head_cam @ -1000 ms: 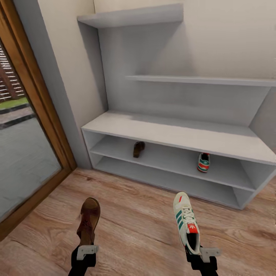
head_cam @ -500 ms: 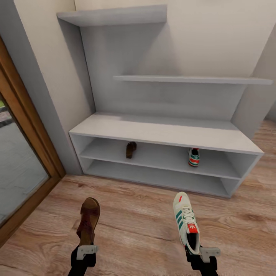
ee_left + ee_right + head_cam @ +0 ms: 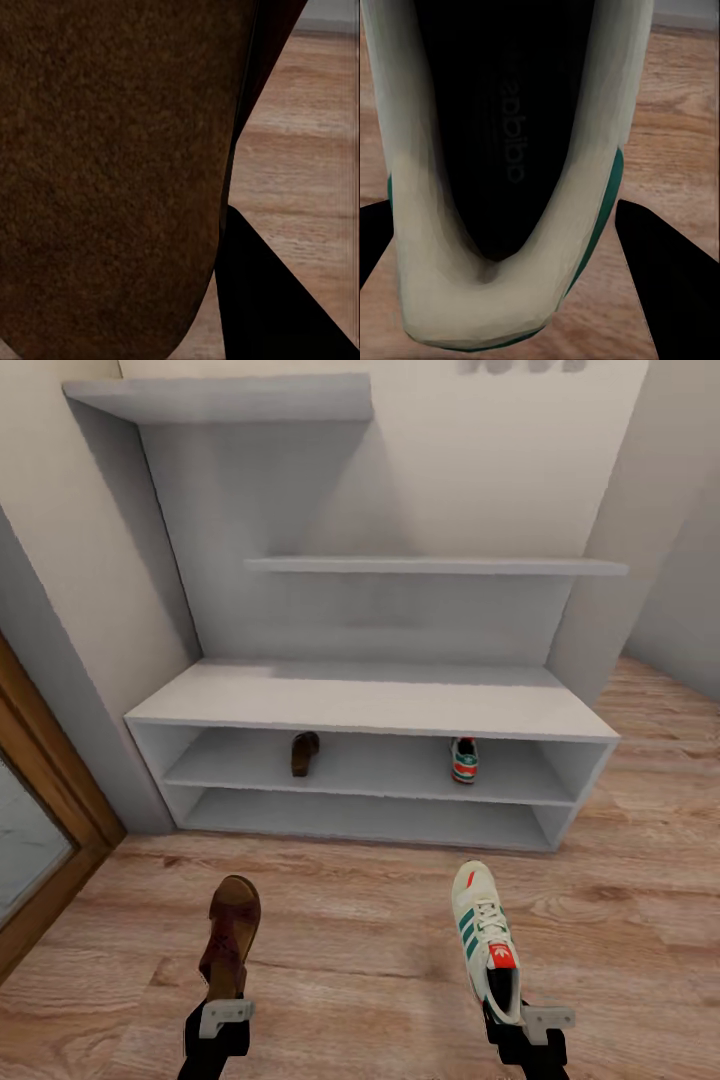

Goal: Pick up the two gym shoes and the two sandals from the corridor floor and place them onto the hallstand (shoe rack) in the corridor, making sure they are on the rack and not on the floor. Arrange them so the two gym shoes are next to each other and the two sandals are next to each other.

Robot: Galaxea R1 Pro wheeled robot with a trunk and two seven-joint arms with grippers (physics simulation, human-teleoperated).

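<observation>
My left gripper is shut on the heel of a brown sandal, held above the corridor floor. In the left wrist view the sandal's brown sole sits against a dark finger. My right gripper is shut on the heel of a white gym shoe with green stripes. Both of its fingers flank the shoe's heel. The hallstand stands ahead. On its upper shoe shelf rest a second sandal and, well apart to the right, a second gym shoe.
A wooden door frame with glass stands at the left. A wall corner rises right of the hallstand. Its bench top, lower shelf and two upper shelves are bare. Open plank floor lies between me and the rack.
The whole picture has shifted: the camera has turned, so the hallstand now sits more centred and the door frame has slid off left. Both grippers still hold their shoes as before.
</observation>
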